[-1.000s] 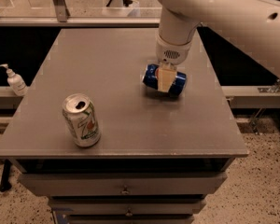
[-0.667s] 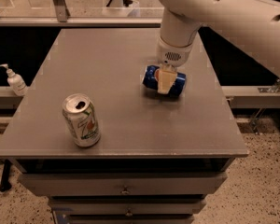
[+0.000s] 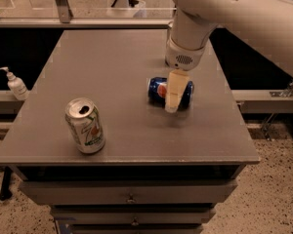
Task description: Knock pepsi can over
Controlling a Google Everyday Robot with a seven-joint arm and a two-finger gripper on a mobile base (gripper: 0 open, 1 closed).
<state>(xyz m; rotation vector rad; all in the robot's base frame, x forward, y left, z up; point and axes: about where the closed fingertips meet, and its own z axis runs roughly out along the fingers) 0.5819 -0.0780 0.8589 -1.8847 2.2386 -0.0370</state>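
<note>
The pepsi can (image 3: pixel 157 89) is dark blue with a round red-white-blue logo. It lies on its side on the grey table (image 3: pixel 117 57), right of centre. My gripper (image 3: pixel 172 104) hangs from the white arm (image 3: pixel 224 13) directly over the can's middle, with its cream tip in front of the can and down near the tabletop. The part of the can behind the gripper is hidden.
A white-green can (image 3: pixel 85 126) with a red dot stands upright near the table's front left. A hand-sanitiser pump bottle (image 3: pixel 15 83) stands off the table to the left. Drawers (image 3: pixel 132 196) sit under the front edge.
The gripper and the lying pepsi can have shifted slightly toward the table's front. The white-green can has not moved.
</note>
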